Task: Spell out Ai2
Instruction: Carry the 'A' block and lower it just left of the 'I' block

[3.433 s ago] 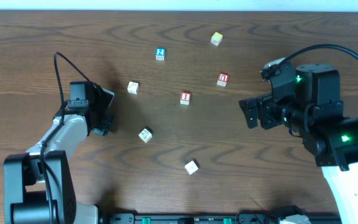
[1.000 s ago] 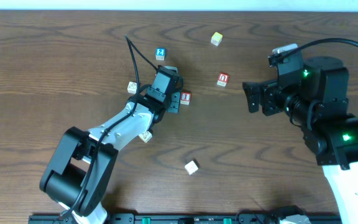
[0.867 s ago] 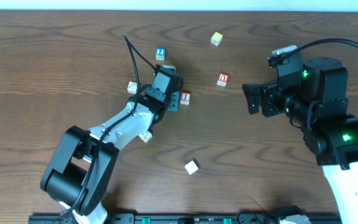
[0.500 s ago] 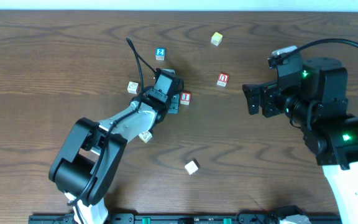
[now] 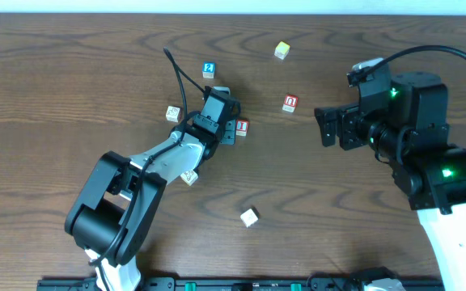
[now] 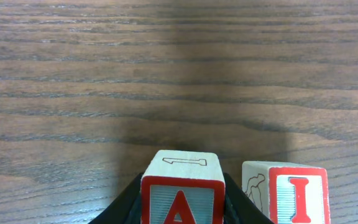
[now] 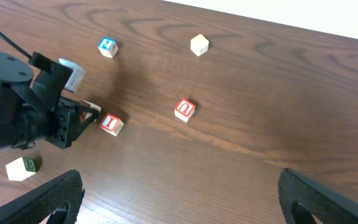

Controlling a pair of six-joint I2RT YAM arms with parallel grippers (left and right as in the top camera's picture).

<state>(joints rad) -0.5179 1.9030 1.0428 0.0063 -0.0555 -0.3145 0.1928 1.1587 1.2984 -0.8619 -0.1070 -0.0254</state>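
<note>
My left gripper (image 5: 224,129) is shut on a wooden block with a red letter A (image 6: 181,192). It holds the block just left of the red I block (image 6: 284,194), with a narrow gap between them. The I block also shows in the overhead view (image 5: 241,127) and in the right wrist view (image 7: 110,124). The blue 2 block (image 5: 209,69) lies farther back on the table and also shows in the right wrist view (image 7: 107,47). My right gripper (image 7: 185,214) is open and empty, held above the table at the right (image 5: 328,137).
A red block (image 5: 290,103) lies right of the I block. A yellow block (image 5: 281,50) sits at the back. A pale block (image 5: 173,113) lies left of my left gripper. Two more pale blocks (image 5: 188,175) (image 5: 250,217) lie nearer the front edge.
My left arm has swung from the table's left side to the middle, ending beside the I block. Over the last second it has barely shifted. The right arm stays in place.
</note>
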